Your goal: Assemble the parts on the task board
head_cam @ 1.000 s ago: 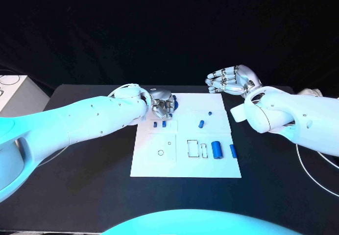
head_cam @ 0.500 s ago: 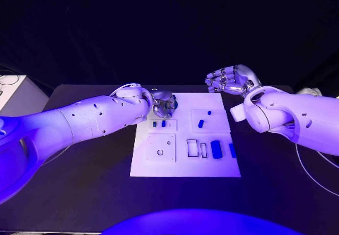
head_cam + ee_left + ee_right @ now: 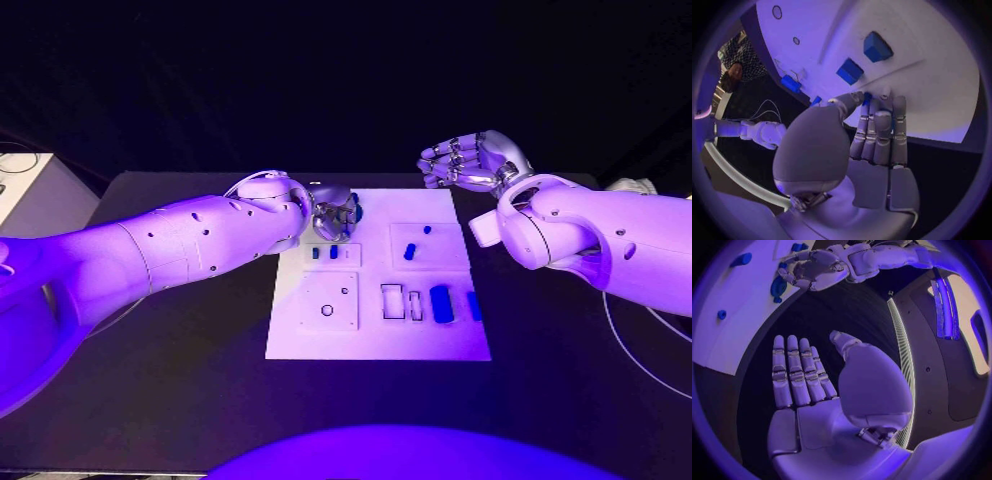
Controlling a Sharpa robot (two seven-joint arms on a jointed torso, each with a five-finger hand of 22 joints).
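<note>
Little has moved since a second ago: the left hand (image 3: 335,213) stays at the far left corner of the task board (image 3: 378,340), its fingers (image 3: 879,125) pressed together and pinching a small blue part (image 3: 867,96) against the thumb, while the right hand (image 3: 469,163) still hovers off the board's far right corner above the worktop (image 3: 173,400), holding nothing, fingers side by side and thumb apart. On the board, two small parts (image 3: 325,253) stand in one recessed square, two more (image 3: 415,246) lie in the next, and a larger blue part (image 3: 441,304) with a slimmer one (image 3: 473,305) sits among the outlined slots; no readable writing shows.
</note>
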